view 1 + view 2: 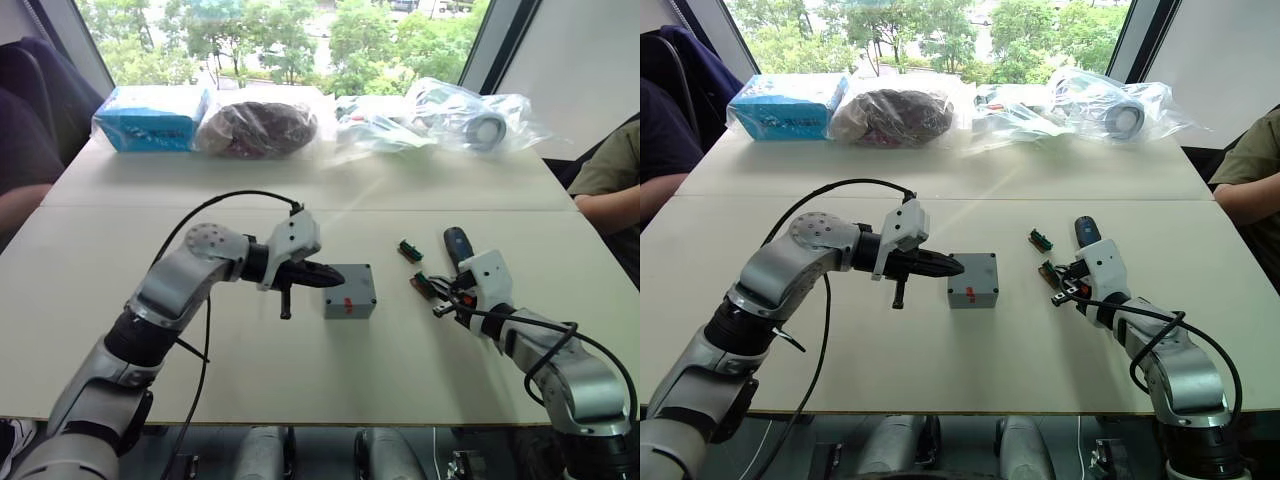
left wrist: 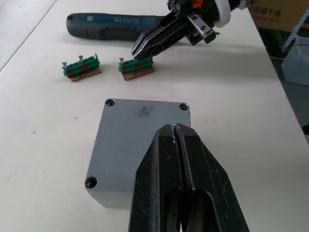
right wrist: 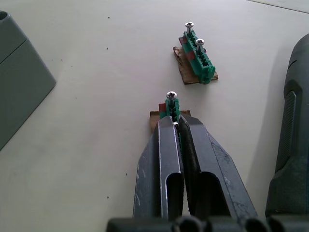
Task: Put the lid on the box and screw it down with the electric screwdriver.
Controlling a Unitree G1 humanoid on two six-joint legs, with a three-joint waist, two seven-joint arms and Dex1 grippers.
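Tabletop (image 1: pixel 300 370), pale cream and matte, two slabs butted along a seam, lit from a wide window behind with green trees outside.

Nearest to the box (image 1: pixel 349 291), on the robot's left of it: left gripper (image 1: pixel 335 277), black fingers (image 2: pixel 159 164) pressed together with nothing between them, tips poised over the box's near edge. Lid (image 2: pixel 140 140) seated on the box, flat grey face up, empty dark screw holes at three visible corners, a faint scuff near the far edge. Small red mark on the box's front wall.

To the robot's right of the box: right gripper (image 1: pixel 1064 291), fingers (image 3: pixel 166 145) closed on a green-and-brown connector piece (image 3: pixel 170 107), one screw head standing up at its tip. Second connector piece (image 3: pixel 195 55) just beyond, apart from the first, two screws upright in it. Electric screwdriver (image 2: pixel 113 25), dark blue-black, lying flat on the table just past the connectors, on the far right side of the box, close beside the right gripper.

Well beyond the box, along the window edge: blue carton in plastic wrap (image 1: pixel 152 117), bag of dark brown material (image 1: pixel 258 127), clear bags of parts (image 1: pixel 440 115).

At the far left and far right of the box, a person's arm (image 1: pixel 608 190) at each table edge.
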